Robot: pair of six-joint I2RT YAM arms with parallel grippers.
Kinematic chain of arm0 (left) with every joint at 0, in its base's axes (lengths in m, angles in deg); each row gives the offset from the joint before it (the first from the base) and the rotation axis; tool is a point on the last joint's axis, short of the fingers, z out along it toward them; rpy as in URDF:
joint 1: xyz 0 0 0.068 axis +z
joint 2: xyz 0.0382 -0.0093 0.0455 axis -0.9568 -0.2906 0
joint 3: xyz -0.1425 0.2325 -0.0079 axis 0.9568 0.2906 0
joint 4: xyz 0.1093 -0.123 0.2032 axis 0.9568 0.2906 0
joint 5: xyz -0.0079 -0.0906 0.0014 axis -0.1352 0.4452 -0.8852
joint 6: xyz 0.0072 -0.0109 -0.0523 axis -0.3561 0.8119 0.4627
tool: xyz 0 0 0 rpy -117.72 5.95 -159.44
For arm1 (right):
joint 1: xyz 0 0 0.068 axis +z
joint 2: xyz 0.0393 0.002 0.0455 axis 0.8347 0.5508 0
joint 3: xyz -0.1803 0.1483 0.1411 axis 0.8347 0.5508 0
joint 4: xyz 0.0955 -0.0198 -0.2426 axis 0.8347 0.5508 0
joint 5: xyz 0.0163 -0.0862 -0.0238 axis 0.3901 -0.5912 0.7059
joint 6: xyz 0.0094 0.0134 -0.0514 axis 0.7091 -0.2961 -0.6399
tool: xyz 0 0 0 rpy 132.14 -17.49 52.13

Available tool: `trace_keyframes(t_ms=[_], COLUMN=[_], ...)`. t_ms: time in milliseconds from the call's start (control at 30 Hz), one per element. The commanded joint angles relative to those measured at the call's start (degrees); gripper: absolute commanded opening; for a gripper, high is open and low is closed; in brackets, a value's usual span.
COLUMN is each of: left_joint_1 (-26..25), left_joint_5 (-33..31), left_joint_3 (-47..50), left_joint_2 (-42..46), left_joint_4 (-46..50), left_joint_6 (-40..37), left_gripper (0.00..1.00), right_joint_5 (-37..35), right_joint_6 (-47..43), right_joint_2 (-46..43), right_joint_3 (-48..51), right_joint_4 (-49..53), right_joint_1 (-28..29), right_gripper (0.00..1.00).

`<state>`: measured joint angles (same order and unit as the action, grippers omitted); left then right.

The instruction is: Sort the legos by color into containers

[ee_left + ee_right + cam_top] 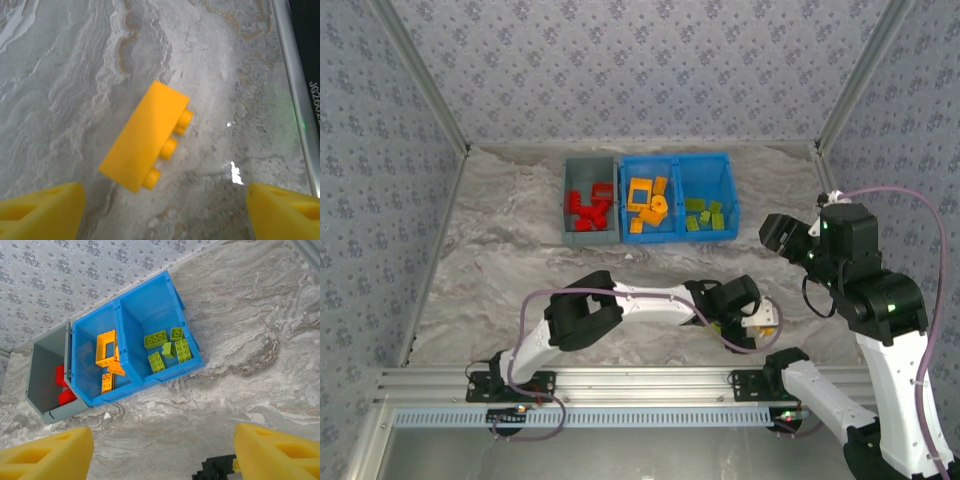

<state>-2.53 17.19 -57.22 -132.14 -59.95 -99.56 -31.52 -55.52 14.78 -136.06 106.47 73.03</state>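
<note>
Left gripper (162, 202), spread open, hangs over one orange brick (144, 144) lying diagonally, studs sideways; right gripper (162, 450) also open, but closing.

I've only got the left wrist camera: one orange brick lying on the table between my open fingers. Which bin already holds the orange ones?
Observer: The left compartment of the blue bin holds the orange bricks.
Operator: And its right compartment?
Observer: It holds lime green bricks.
Operator: Is the right arm in my way?
Observer: Probably not; the right gripper is open, off to the right of the blue bin.
</note>
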Motion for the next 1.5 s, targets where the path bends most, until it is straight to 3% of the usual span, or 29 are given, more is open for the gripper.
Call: trace_keyframes(t_ms=[0,200,467,733,800,933,1233,1467], left_joint_1=[0.03,-0.02,0.0,-0.04,-0.04,-0.04,2.15,8.15], left_joint_5=[2.09,3.96,5.68,6.93,6.58,5.49,0.75,-4.49], left_joint_3=[-3.44,-6.73,-8.82,-10.05,-9.97,-9.61,0.23,13.62], left_joint_2=[-2.54,-5.42,-6.72,-7.04,-6.49,-4.59,6.83,22.61], left_joint_4=[-1.53,-1.76,-1.14,0.05,0.22,0.73,-3.86,-3.41], left_joint_6=[-2.26,-2.48,-2.56,-3.05,-2.97,-2.61,2.57,8.2], left_gripper=[0.84,0.83,0.64,0.33,0.31,0.11,0.09,0.11], right_joint_5=[1.48,1.51,1.41,1.56,1.49,1.88,2.99,12.38], right_joint_6=[1.29,1.27,1.38,2.71,2.51,2.42,2.28,-5.62], right_joint_2=[-0.34,0.0,0.65,0.35,0.37,0.36,0.34,2.25], right_joint_3=[-0.36,-0.88,-0.35,0.48,0.28,0.17,-1.27,-0.12], right_joint_4=[1.66,2.87,2.8,2.99,3.18,3.05,2.43,-4.66], right_joint_1=[-0.36,-0.36,-0.33,-0.34,-0.29,-0.36,-0.44,1.09], right_gripper=[0.76,0.76,0.75,0.74,0.73,0.73,0.73,0.72])
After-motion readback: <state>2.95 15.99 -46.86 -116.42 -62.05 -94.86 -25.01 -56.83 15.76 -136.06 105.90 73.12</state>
